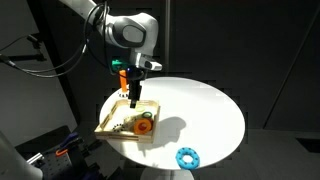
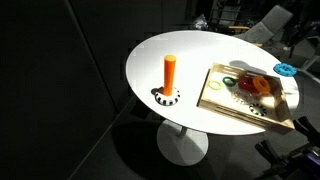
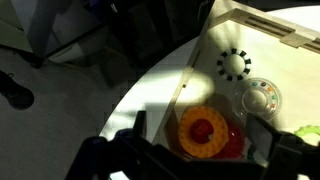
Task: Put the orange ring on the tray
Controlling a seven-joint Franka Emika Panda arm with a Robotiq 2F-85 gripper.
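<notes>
The orange ring (image 3: pixel 204 131) lies inside the light-wood tray (image 3: pixel 265 28), resting partly on a red ring (image 3: pixel 238 146). It shows in both exterior views (image 1: pixel 143 125) (image 2: pixel 257 86). My gripper (image 3: pixel 200 128) is open, well above the ring and not touching it. In an exterior view the gripper (image 1: pixel 133 98) hangs high above the tray (image 1: pixel 108 127) at the table's left edge. The gripper does not show over the tray (image 2: pixel 240 112) in the view from the other side.
A blue ring (image 1: pixel 187 157) (image 2: pixel 286 69) lies on the white round table outside the tray. An upright orange peg (image 2: pixel 170 72) stands on a black-and-white base. The tray also holds a dashed black ring (image 3: pixel 233 63), a clear disc (image 3: pixel 262 97) and a green piece (image 3: pixel 305 133).
</notes>
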